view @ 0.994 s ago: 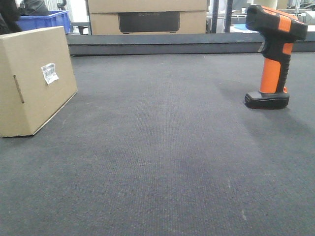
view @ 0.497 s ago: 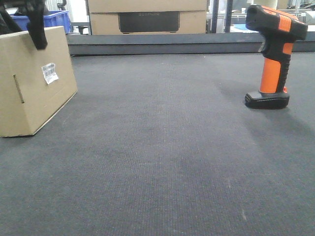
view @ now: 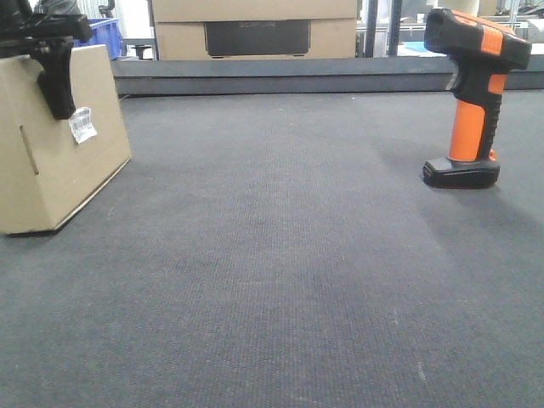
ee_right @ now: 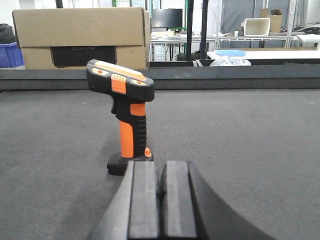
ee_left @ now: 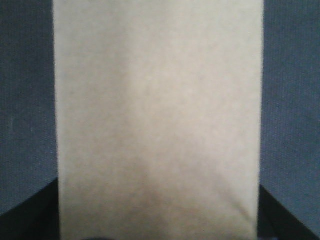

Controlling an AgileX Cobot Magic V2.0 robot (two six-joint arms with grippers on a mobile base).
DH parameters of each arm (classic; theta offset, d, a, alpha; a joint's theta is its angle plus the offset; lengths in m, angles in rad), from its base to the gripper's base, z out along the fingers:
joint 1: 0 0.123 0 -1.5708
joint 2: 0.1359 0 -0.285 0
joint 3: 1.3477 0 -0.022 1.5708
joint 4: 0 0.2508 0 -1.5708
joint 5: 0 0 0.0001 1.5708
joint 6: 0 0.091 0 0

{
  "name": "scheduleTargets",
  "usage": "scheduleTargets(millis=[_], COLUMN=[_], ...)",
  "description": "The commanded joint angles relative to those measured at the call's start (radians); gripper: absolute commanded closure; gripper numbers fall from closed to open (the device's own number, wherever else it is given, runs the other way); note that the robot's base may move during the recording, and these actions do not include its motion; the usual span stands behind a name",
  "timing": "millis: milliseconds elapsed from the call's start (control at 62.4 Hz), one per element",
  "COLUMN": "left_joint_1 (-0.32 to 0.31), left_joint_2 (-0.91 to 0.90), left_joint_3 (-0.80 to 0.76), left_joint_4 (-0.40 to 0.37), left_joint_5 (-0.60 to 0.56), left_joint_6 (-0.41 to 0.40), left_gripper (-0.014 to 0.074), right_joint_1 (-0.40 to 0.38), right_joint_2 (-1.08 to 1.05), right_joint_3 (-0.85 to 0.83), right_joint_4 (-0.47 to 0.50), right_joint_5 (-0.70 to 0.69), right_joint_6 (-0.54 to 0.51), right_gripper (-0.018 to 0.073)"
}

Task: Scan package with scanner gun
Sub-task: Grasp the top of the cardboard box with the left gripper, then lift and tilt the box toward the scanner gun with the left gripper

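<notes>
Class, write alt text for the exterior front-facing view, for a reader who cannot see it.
A brown cardboard package stands at the left of a dark grey mat, with the left tool hanging over its top edge beside a white barcode label. An orange-and-black scanner gun stands upright, untouched, at the right.

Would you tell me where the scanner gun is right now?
The scanner gun stands upright on its foot at the right of the front view, far from the package at left, ahead of the right gripper.
</notes>
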Motion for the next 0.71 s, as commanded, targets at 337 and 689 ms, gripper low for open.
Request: scheduleTargets(millis=[337,689], left_joint_1=[-0.106,-0.287], left_joint_2=[-0.01,-0.008], left_joint_3=[-0.153,-0.005], left_joint_4=[-0.408,-0.411], left_joint_5=[-0.088,-0.28], left_joint_6=[-0.096,-0.193], left_gripper=[0.0708,0.0708], right_joint_1=[-0.006,-0.006], right_joint_2=[-0.002,-0.002], right_joint_3=[0.0,0.0], right_joint_4=[0.004,0.004], right_joint_5=[-0.018,-0.018], right_joint_6=[-0.007,-0.007], right_gripper=[0.0728,0.0728])
